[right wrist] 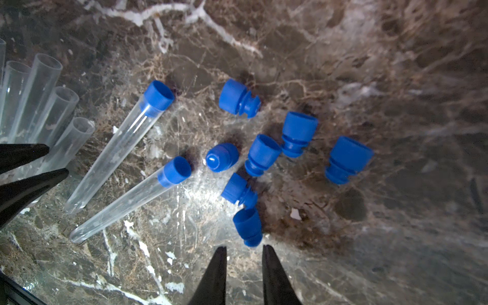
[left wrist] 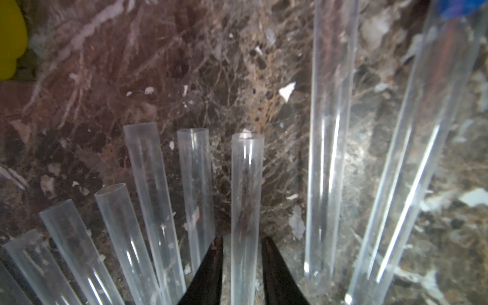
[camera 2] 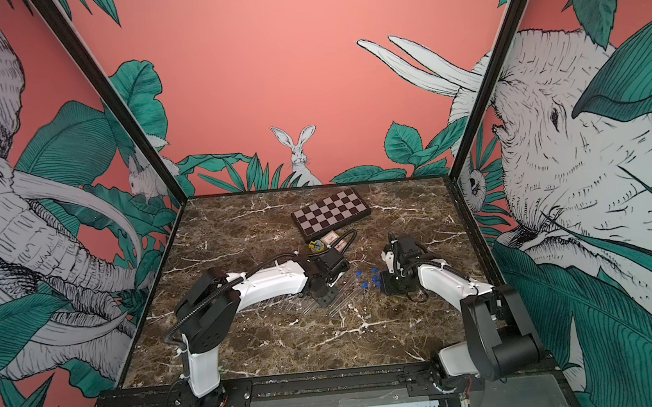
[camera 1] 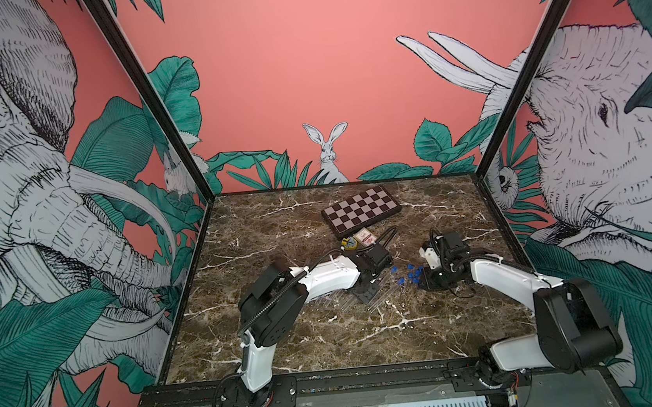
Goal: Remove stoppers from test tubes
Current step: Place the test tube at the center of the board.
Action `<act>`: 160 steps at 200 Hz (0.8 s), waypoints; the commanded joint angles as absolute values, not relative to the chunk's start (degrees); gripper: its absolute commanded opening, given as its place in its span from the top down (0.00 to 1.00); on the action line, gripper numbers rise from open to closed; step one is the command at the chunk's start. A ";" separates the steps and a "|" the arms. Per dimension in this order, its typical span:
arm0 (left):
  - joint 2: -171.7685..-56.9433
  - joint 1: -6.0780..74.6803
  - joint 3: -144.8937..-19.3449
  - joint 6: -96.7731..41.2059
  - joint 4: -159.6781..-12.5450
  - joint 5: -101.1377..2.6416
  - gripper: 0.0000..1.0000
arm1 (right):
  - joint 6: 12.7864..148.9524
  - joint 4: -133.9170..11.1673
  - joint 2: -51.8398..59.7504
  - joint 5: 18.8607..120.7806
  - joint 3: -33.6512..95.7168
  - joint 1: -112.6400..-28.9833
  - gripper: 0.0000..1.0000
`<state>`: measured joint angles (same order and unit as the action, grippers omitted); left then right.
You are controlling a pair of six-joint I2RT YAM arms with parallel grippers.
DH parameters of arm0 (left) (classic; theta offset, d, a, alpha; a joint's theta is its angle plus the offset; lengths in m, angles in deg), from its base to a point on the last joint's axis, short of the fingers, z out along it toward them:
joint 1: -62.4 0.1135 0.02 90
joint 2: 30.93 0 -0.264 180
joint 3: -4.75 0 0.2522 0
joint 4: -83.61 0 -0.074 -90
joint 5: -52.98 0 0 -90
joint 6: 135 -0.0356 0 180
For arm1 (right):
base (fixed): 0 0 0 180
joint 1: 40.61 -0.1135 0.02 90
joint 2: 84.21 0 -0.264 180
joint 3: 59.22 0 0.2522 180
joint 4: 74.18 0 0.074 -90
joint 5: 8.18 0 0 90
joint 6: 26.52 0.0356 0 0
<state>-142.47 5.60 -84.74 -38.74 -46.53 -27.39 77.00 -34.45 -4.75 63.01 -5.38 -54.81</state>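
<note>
Test tubes (left wrist: 247, 184) faint, ends cut off — left hand (left wrist: 242, 241) tips only.

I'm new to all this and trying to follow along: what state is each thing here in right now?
Capped tubes: two, lying flat, blue stoppers on.
Open tubes: lying flat, stoppers off.
Loose stoppers: seven, scattered on the marble.
Left gripper: jaws slightly apart, straddling one open tube.
Right gripper: jaws apart, holding nothing.
Chessboard: appears folded shut.
</note>
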 commanded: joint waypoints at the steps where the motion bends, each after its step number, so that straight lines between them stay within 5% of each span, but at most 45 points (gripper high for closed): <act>1: -138.99 5.86 -86.15 -37.88 -45.40 -26.47 0.67 | 77.11 -34.05 -5.25 63.79 -4.06 -54.57 0.75; 56: -136.66 5.80 -89.12 -36.90 -42.51 -26.56 0.65 | 77.26 -35.38 -8.76 61.52 -3.72 -54.53 0.65; 120: -138.59 5.21 -93.56 -34.55 -42.06 -29.30 0.59 | 76.64 -35.59 -12.91 59.88 -3.70 -54.52 0.29; 160: -140.71 4.22 -97.56 -34.88 -39.98 -28.54 0.56 | 78.01 -39.35 -12.24 58.04 -4.68 -54.55 0.22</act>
<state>-139.54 4.91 -95.01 -35.97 -43.01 -28.48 77.35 -36.55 -12.22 59.76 -4.99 -54.81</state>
